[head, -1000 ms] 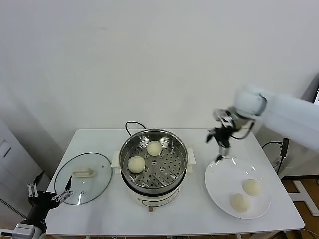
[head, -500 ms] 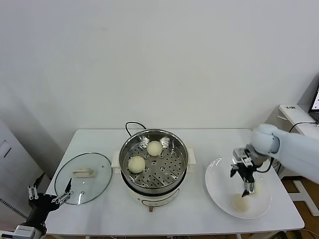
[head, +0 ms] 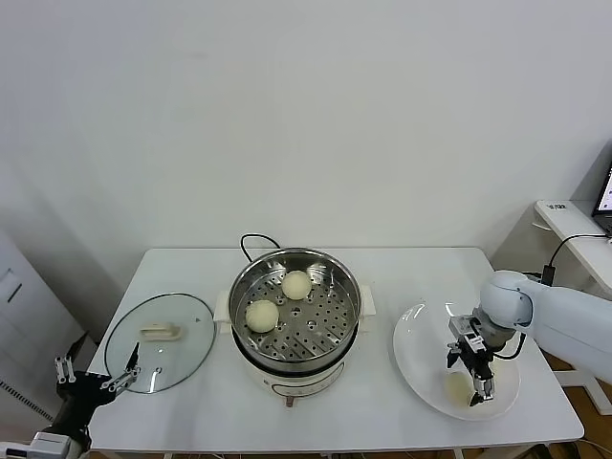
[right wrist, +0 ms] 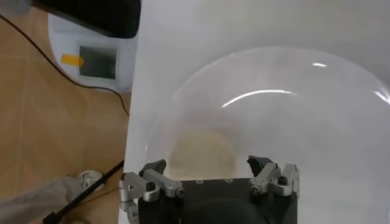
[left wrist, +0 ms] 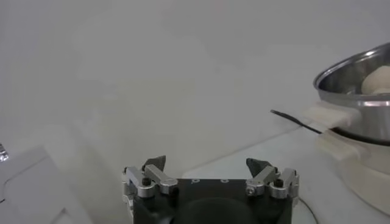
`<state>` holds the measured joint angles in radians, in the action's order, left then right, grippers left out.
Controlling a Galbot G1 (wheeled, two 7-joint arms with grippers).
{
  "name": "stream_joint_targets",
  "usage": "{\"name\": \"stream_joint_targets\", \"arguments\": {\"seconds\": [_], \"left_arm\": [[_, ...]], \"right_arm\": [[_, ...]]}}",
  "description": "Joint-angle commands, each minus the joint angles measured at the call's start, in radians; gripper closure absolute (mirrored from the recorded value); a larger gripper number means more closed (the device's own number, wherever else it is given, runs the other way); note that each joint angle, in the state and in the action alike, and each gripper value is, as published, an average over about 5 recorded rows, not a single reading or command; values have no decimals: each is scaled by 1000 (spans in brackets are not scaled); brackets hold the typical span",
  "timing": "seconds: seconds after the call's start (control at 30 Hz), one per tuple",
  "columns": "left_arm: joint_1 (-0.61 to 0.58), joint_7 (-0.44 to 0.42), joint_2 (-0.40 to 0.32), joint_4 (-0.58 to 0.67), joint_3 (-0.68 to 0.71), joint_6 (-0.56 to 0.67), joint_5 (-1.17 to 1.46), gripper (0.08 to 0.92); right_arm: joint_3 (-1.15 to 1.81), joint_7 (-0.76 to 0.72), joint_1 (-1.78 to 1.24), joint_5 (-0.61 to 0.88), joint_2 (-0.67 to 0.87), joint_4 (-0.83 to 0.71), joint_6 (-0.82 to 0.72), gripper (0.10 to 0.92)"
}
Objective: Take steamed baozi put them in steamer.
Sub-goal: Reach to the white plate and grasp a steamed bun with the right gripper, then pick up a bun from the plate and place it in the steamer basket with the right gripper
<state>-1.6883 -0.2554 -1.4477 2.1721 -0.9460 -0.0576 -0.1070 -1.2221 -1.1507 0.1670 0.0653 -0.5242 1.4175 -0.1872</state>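
Observation:
The steamer [head: 330,316] stands mid-table and holds two steamed baozi [head: 296,283] [head: 261,315]. Its steel rim [left wrist: 353,70] also shows in the left wrist view, with one bun [left wrist: 379,80] inside. On the white plate [head: 419,344] at the right lies another baozi [head: 457,385]. My right gripper [head: 472,381] is lowered over it. In the right wrist view the open jaws of the right gripper [right wrist: 207,163] stand on either side of that baozi [right wrist: 201,151], with no visible contact. My left gripper [head: 96,376] hangs open off the table's front left corner.
A round glass lid [head: 158,339] with a white handle lies flat on the table left of the steamer. A black cord [head: 251,239] runs behind the steamer. The plate sits close to the table's front right edge, with floor and cables [right wrist: 73,79] beyond it.
My right gripper came from above the plate's far rim, across and down over the plate, and now straddles a baozi. The left arm has stayed put.

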Motion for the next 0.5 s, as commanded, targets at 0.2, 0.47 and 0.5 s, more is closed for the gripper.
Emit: {"name": "stream_joint_targets", "arguments": {"seconds": [0.2, 0.47, 0.5], "left_arm": [[-3, 0, -7, 3, 0, 3, -1, 177], [4, 0, -13, 8, -17, 1, 5, 177], [5, 0, -16, 9, -17, 1, 4, 177]], "right_arm": [[8, 22, -23, -50, 3, 3, 10, 440], [-57, -6, 219, 31, -26, -18, 34, 622], [-64, -13, 265, 55, -46, -36, 38, 628]]}}
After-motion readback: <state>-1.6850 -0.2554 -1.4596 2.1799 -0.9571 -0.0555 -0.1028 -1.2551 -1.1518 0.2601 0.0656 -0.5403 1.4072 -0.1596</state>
